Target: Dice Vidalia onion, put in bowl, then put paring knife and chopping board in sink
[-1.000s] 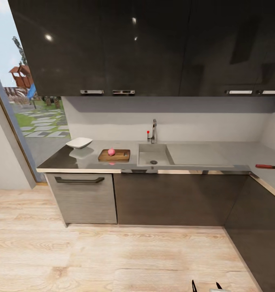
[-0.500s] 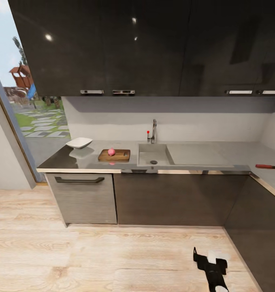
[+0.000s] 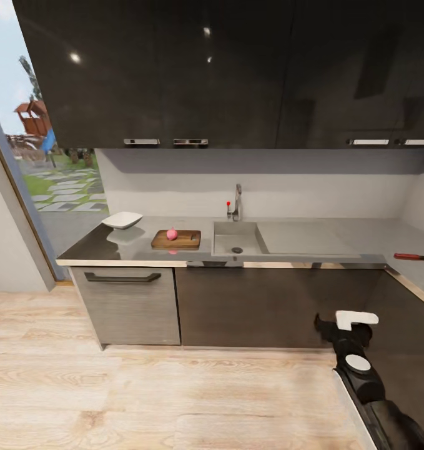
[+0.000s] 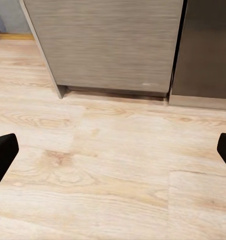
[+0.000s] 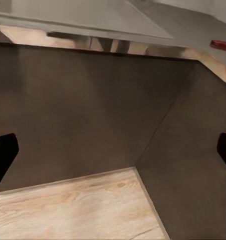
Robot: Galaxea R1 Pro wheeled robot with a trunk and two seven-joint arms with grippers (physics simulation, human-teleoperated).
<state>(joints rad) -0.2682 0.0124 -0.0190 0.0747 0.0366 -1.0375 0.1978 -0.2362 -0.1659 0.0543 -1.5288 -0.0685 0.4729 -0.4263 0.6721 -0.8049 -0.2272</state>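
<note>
The right arm (image 3: 368, 387) reaches forward, low at the right; both wrist views show jaws spread wide.

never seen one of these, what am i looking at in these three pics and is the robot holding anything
This is a simulated kitchen seen by a wheeled robot with two arms. The large picture comes from its head camera; the other two come from cameras near each claw.

In the head view, the countertop carries a white bowl, a chopping board with a pink onion on it, the sink, and, far right, a red-handled paring knife. The right claw is raised before the cabinets.

The left claw looks at wooden floor, the right at dark cabinets. Both are open, holding nothing.
</note>
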